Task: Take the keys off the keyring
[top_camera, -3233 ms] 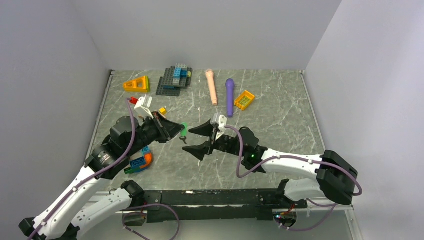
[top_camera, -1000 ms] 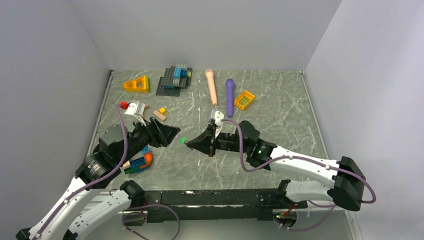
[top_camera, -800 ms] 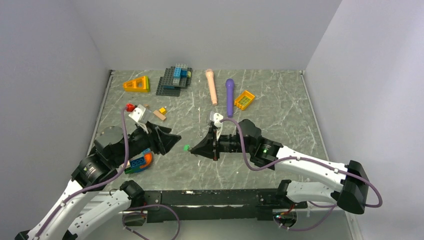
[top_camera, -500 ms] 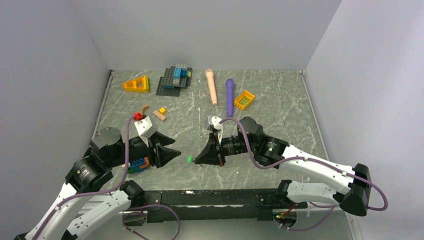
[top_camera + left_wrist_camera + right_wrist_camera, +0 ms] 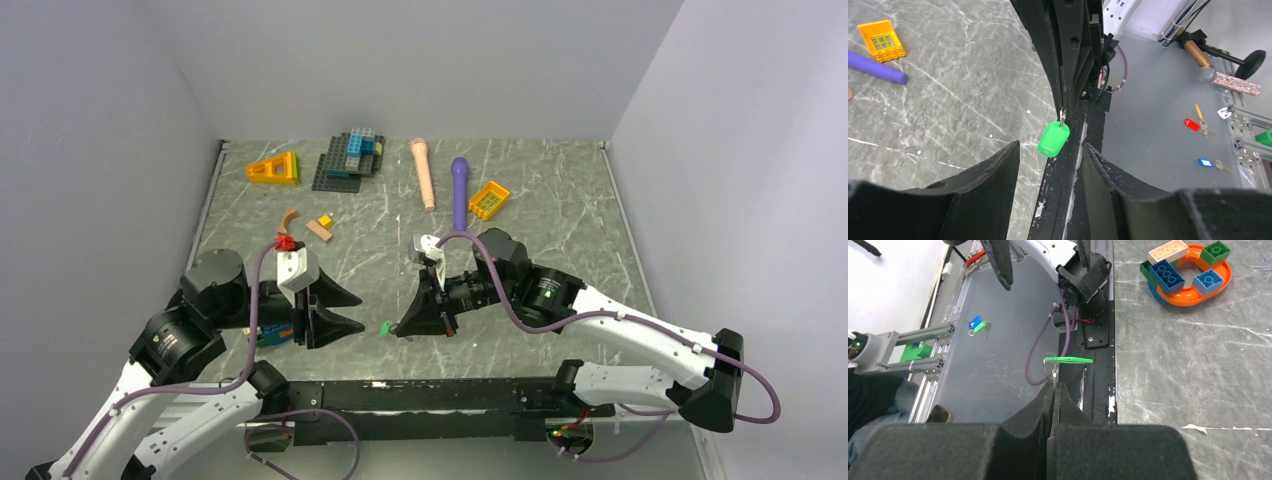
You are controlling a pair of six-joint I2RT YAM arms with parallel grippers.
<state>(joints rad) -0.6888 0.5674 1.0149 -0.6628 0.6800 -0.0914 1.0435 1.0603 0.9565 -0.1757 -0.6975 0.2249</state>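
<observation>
My right gripper (image 5: pixel 403 329) is shut near the table's front edge, and its fingertips (image 5: pixel 1054 386) pinch a small metal key. The thin keyring (image 5: pixel 1049 368) and a green plastic tag (image 5: pixel 1068 359) stick out just past the tips. In the left wrist view the green tag (image 5: pixel 1053 140) dangles from the right gripper's black tips by the metal link (image 5: pixel 1062 115). My left gripper (image 5: pixel 350 309) faces it from the left, open, with the tag a short way ahead of the gap between its fingers (image 5: pixel 998 175). Nothing is between them.
At the back lie a grey baseplate with blue bricks (image 5: pixel 347 160), an orange wedge (image 5: pixel 274 168), a peach marker (image 5: pixel 424 172), a purple marker (image 5: pixel 459 190) and a yellow piece (image 5: pixel 489 199). An orange curved piece with bricks (image 5: pixel 1193 275) sits under my left arm. Tagged keys (image 5: pixel 1193 124) lie below the table.
Both grippers have moved toward the table's near edge, the right one carrying the tag along. The left gripper's fingers have opened partway.
</observation>
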